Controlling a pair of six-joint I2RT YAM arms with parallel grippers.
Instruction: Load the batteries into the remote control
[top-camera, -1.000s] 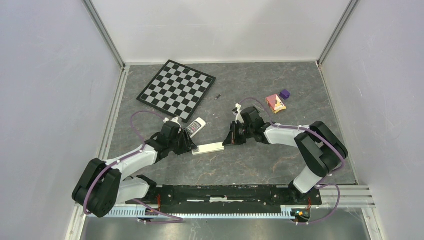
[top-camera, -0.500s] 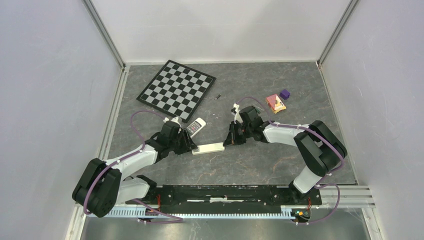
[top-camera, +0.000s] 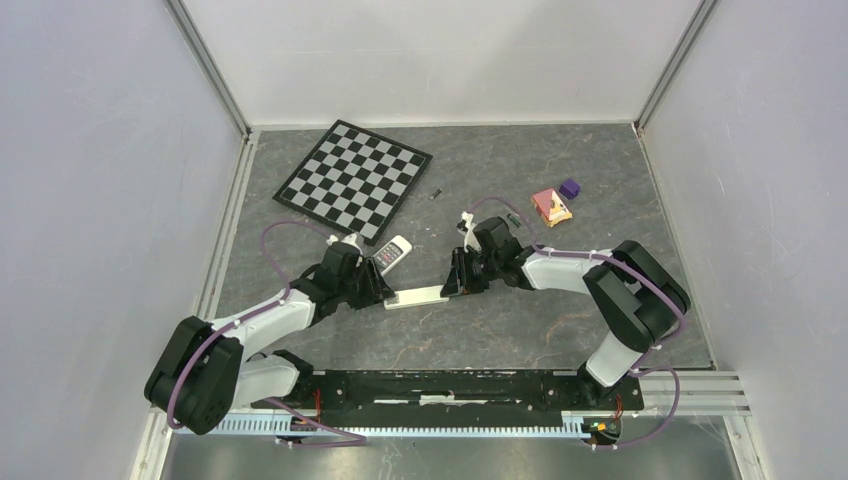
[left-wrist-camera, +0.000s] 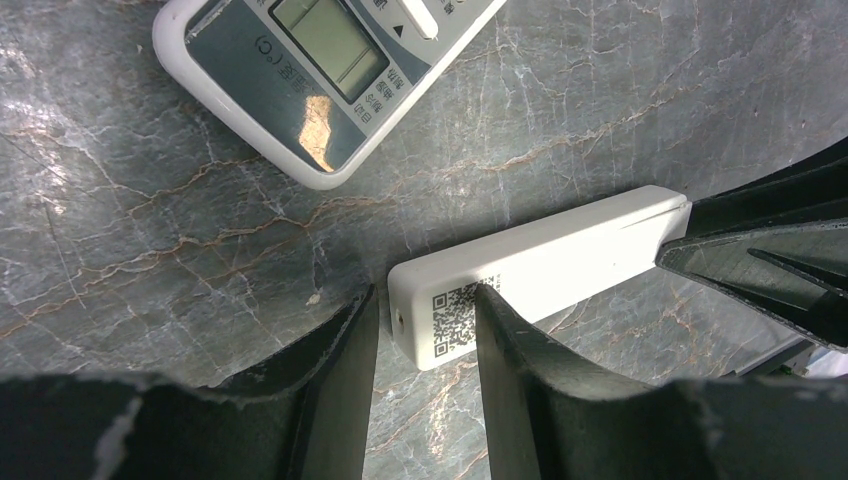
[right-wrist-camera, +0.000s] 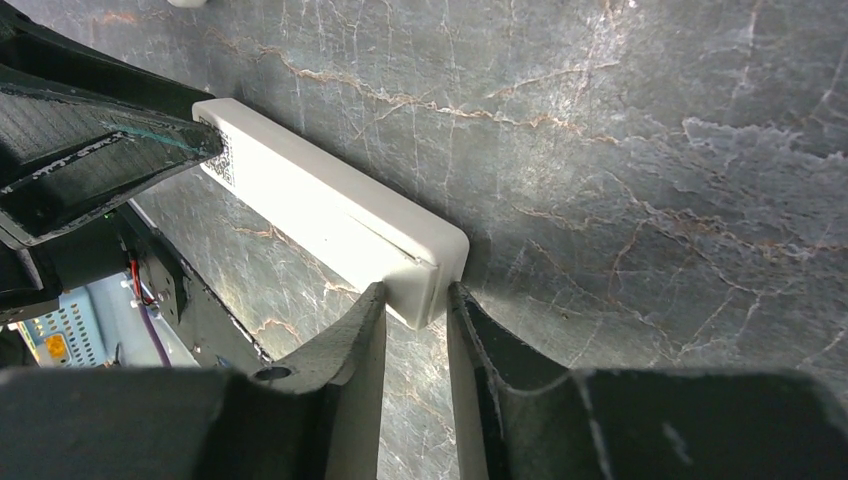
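The slim remote (left-wrist-camera: 570, 245) lies between left tool (left-wrist-camera: 422, 298) and right tool (right-wrist-camera: 416, 292).

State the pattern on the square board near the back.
The board is black-and-grey checkered, clearest in the top external view.

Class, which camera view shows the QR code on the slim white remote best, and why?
The left wrist view: the QR code on the slim white remote appears large and square-on, one edge behind a jaw. The right wrist view shows only an oblique sliver. The top external view is too distant.
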